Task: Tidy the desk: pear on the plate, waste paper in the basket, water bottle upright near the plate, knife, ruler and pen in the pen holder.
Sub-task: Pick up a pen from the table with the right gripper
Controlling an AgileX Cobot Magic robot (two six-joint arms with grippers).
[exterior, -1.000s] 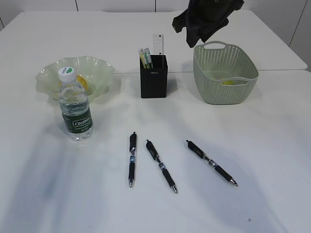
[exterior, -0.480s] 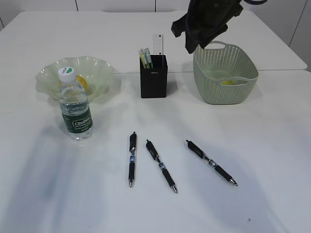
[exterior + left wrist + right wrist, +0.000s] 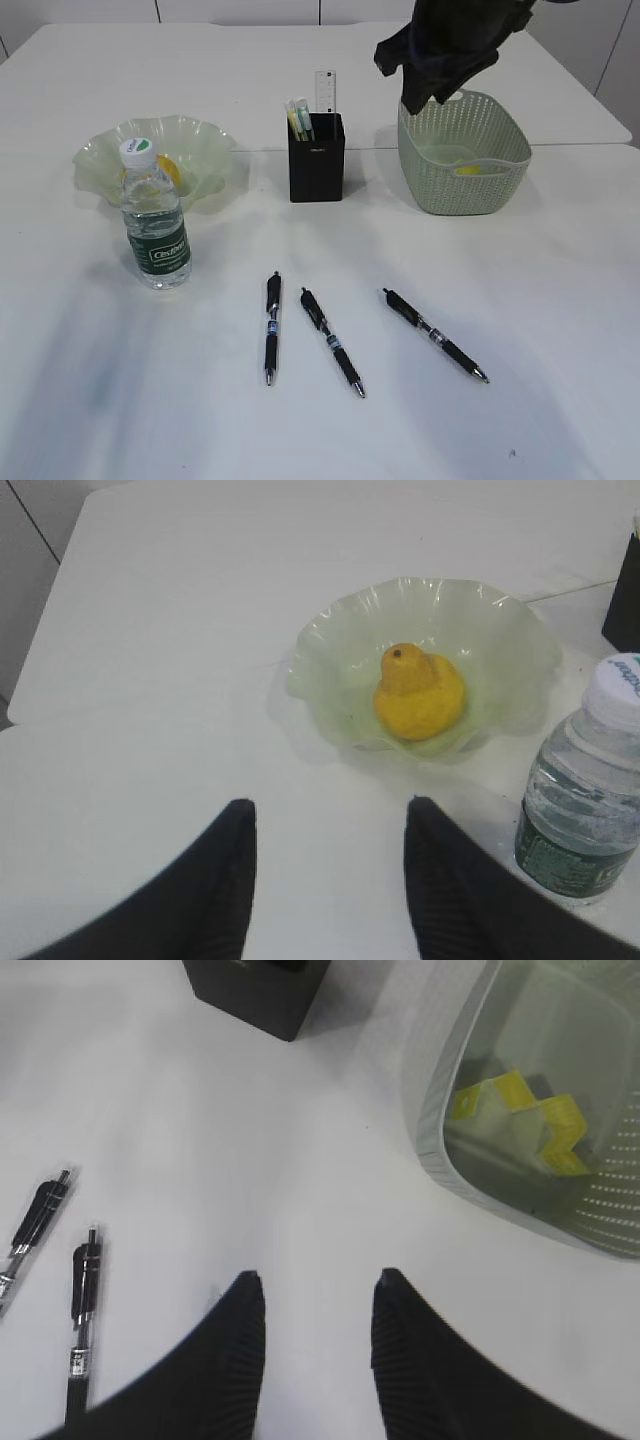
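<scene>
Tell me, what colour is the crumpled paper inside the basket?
Yellow and white. The paper shows best in the right wrist view, lying inside the sage-green basket.

Glossy translucent glass plate (image 3: 330,650), clear plastic water bottle (image 3: 156,215), matte black pen holder (image 3: 316,165), perforated plastic basket (image 3: 462,160)

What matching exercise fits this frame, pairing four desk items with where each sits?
Column one:
1. yellow pear
2. crumpled yellow and white waste paper
3. clear plastic ruler
4. three black click pens

Column two:
A. lying loose on the white desk
B. standing in the matte black square pen holder
C. in the pale green ruffled glass plate
D. inside the sage-green perforated basket

Pairs: 1-C, 2-D, 3-B, 4-A
</scene>
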